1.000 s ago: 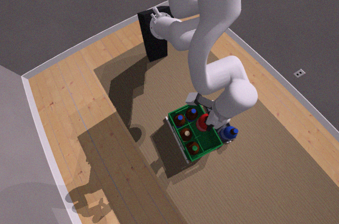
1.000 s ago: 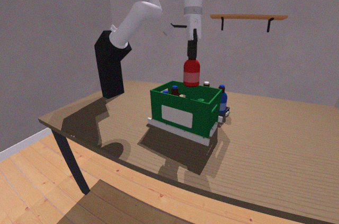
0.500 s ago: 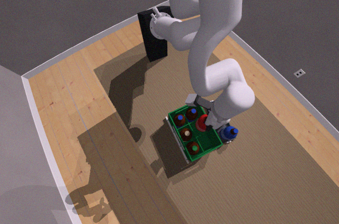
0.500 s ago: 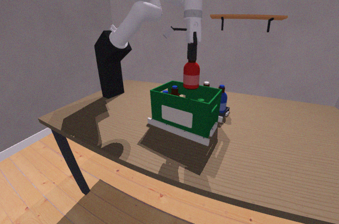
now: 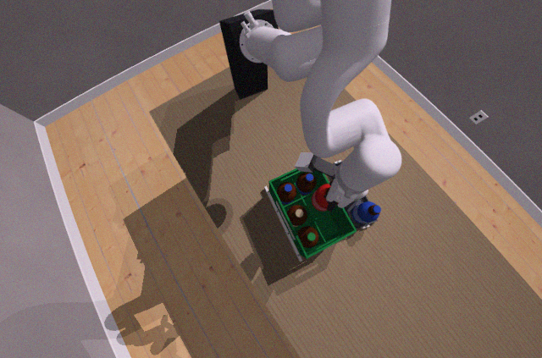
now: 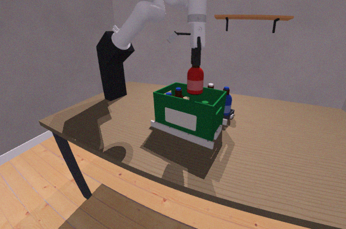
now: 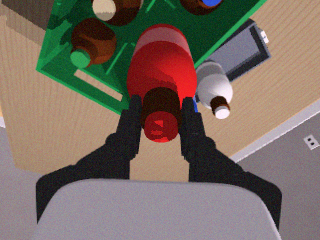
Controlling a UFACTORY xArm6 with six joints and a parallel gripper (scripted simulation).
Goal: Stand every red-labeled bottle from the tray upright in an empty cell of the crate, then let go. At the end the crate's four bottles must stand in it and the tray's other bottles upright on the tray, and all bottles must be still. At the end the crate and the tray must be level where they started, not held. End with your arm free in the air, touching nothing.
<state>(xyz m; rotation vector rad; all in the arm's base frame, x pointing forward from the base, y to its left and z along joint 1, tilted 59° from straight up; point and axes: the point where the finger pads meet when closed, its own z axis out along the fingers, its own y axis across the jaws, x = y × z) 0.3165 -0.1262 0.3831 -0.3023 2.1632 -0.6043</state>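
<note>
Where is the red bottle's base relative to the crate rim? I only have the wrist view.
Observer: The exterior view shows the red bottle hanging upright, its base just below the rim of the crate, not seated.
Operator: Which cell is under it?
Observer: From the top, it hangs over a cell on the crate's tray side, next to the blue-capped bottle.
Operator: Any other free cell?
Observer: Yes, the top view shows a bare green cell beside the green-capped bottle.
</note>
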